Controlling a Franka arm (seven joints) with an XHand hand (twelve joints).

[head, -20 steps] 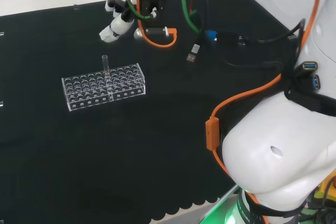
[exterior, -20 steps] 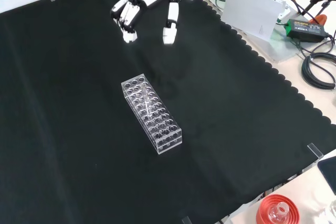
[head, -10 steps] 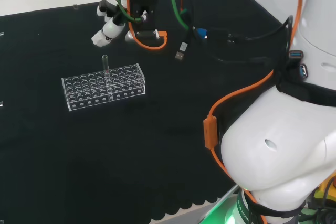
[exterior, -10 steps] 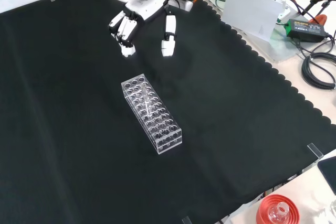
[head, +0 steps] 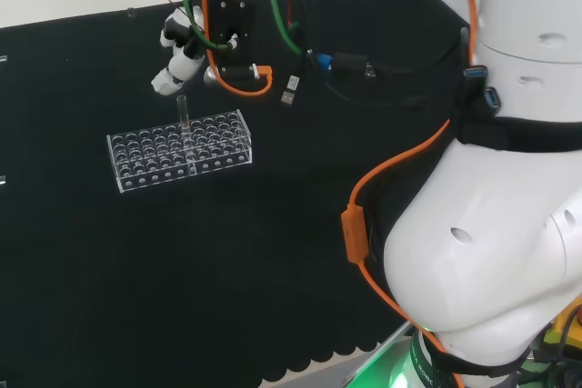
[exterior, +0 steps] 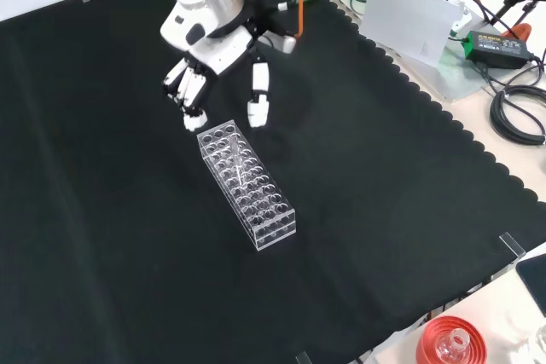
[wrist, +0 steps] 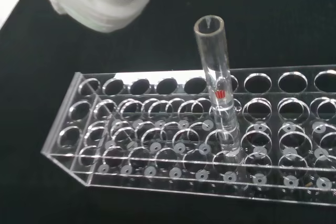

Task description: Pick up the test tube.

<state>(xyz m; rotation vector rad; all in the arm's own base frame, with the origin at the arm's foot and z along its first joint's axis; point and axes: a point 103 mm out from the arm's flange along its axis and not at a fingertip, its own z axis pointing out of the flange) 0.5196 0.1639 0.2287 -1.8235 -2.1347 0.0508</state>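
Hovering black-and-white hand (exterior: 207, 55) above end of clear plastic rack (exterior: 247, 186), fingers (exterior: 189, 91) spread, relaxed, grasping nothing; clear glass test tube (wrist: 218, 87) standing upright in rack.

A bench covered in black cloth (exterior: 384, 210) is seen from in front. The cloth's scalloped edge runs diagonally along its right side. Beyond that edge lies a pale bench surface (exterior: 512, 176). On it, near the cloth's upper right, a flat white sheet (exterior: 408, 16) rests, with a black power adapter (exterior: 493, 44) and coiled black cables (exterior: 517, 115) to the sheet's right. Below the cloth's lower right edge stands a red ribbed ring (exterior: 452, 340). The lighting is even and bright.
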